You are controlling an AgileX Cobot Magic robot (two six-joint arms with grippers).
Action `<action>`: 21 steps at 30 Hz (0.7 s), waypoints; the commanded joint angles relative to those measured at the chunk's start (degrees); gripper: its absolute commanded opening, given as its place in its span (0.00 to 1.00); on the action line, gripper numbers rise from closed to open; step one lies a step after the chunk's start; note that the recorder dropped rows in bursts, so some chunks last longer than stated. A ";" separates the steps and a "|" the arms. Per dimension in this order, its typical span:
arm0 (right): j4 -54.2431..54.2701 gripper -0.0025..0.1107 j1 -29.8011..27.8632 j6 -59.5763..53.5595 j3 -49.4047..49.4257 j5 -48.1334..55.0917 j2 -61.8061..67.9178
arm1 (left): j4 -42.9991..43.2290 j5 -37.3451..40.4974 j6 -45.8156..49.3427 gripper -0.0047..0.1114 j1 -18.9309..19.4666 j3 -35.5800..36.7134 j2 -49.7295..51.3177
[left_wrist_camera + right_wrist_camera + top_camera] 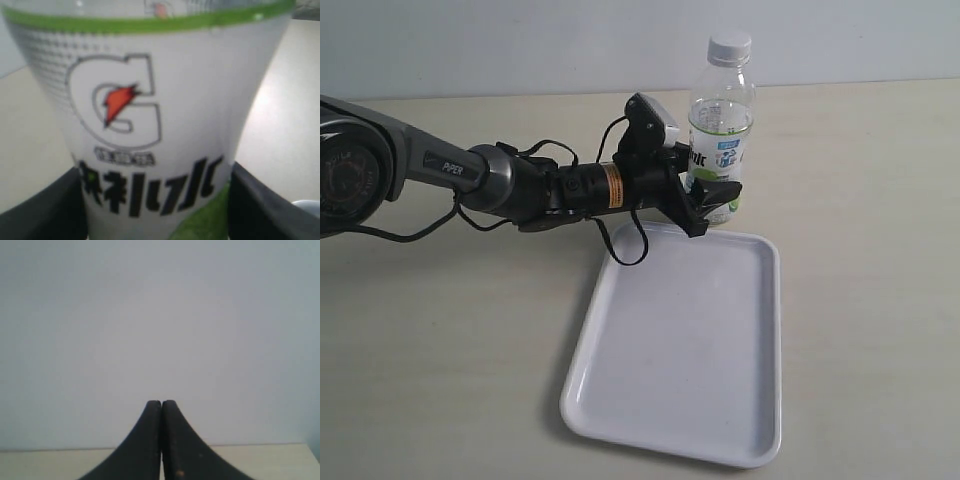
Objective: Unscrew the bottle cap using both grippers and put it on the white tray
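The clear bottle (pixel 721 110) stands upright just beyond the far edge of the white tray (pixel 680 350), its white ribbed cap (pixel 730 46) screwed on top. My left gripper (pixel 718 200) reaches in from the left and is shut on the bottle's lower labelled body. In the left wrist view the label (pixel 150 125) fills the picture, with a black finger (pixel 45 210) against each side of it. My right gripper (pixel 161 404) is shut with nothing between its fingers and faces a plain pale wall. It does not appear in the exterior view.
The left arm (pixel 470 175) stretches across the beige table (pixel 880 300) from the left edge, with cables hanging below it over the tray's far-left corner area.
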 commanded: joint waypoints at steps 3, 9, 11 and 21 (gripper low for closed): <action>20.95 0.02 0.80 -22.44 3.43 -1.90 -0.46 | -0.19 -0.56 0.04 0.04 -0.32 -0.37 -0.13; 34.42 0.02 0.80 -28.74 0.82 2.40 0.53 | -0.19 -0.56 0.04 0.04 -0.32 -0.37 -0.13; 34.79 0.02 0.80 -32.69 -3.23 11.48 2.29 | -0.19 -0.56 0.04 0.04 -0.32 -0.37 -0.13; 38.99 0.02 1.19 -30.18 -33.50 59.66 17.19 | -0.19 -0.56 0.04 0.04 -0.32 -0.37 -0.13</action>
